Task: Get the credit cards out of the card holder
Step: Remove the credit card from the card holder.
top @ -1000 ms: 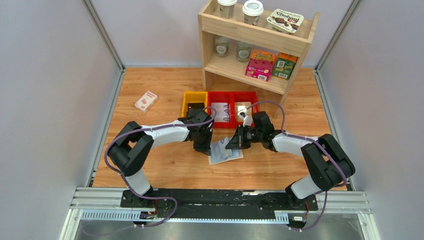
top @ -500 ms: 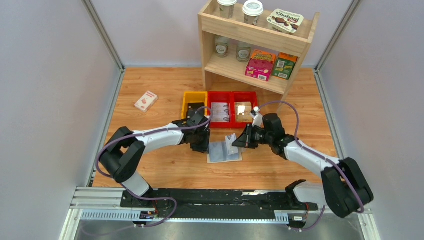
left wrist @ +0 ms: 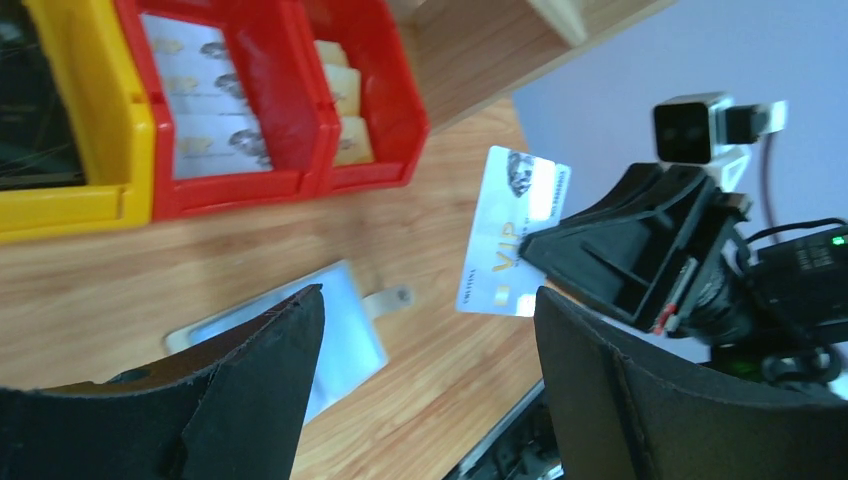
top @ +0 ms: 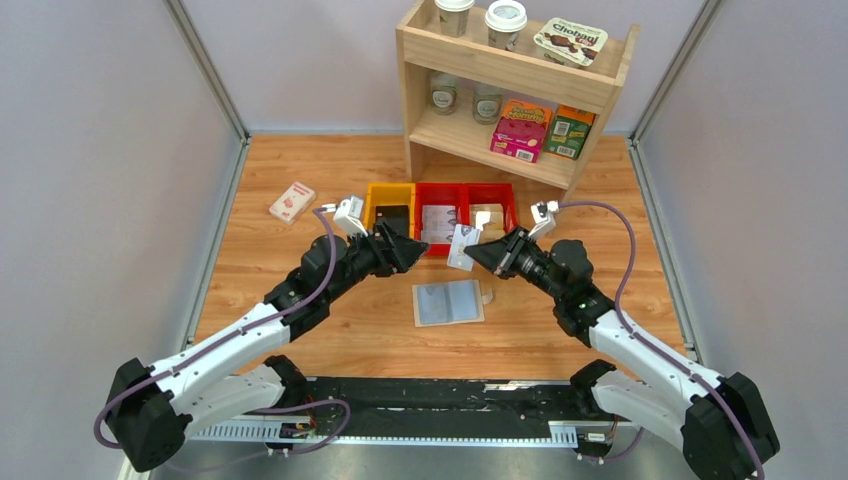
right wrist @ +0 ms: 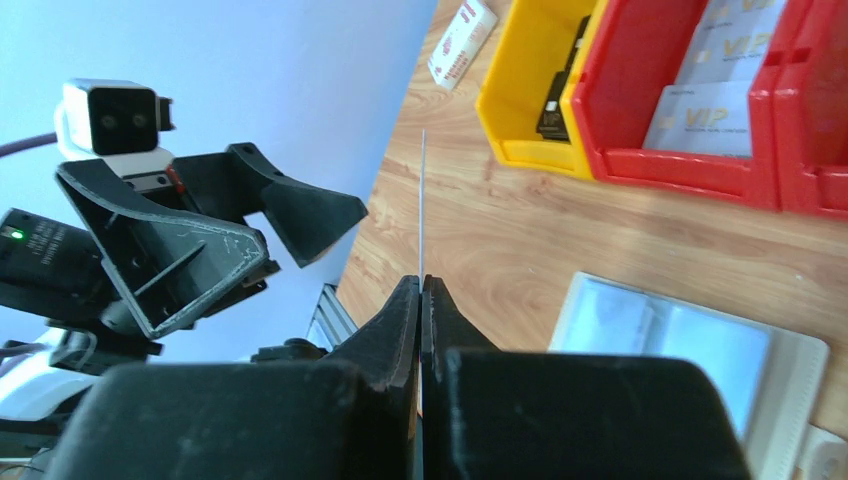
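Card out of the holder, drop-off pending
Pinched edge-on between the pressed-together fingers of the right gripper (right wrist: 420,288): one credit card (left wrist: 510,232), held in the air between card holder (top: 447,302) and red bin (left wrist: 230,185). Spread wide and empty: left gripper (top: 418,250). Next, probably: pass the card to the left gripper, then release. Card holder lying open on the table (top: 540,345), remaining cards hard to tell
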`<state>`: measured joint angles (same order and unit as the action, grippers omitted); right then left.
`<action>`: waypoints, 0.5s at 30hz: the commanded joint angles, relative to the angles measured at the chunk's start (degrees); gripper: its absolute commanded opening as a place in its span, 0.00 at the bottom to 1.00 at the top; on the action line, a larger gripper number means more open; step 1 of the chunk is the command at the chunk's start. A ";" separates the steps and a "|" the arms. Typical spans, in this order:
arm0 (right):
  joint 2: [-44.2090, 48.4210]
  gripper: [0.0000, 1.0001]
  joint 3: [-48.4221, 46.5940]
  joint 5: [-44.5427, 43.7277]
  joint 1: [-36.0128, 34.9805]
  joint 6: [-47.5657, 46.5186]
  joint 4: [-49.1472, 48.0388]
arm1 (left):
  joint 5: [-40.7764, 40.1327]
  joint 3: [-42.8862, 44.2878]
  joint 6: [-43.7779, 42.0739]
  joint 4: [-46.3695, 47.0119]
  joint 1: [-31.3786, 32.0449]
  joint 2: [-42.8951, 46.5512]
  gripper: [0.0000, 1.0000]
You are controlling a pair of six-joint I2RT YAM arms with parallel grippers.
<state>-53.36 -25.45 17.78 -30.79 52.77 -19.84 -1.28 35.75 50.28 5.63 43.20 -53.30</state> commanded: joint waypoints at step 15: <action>-5.78 0.00 -4.61 -3.89 -4.81 7.16 -18.13 | 11.38 -3.75 13.52 31.54 0.04 -10.94 0.73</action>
<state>-58.30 -27.83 14.81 -35.14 58.41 -31.86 6.61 31.99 61.49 28.69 43.20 -63.11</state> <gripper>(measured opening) 0.006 0.751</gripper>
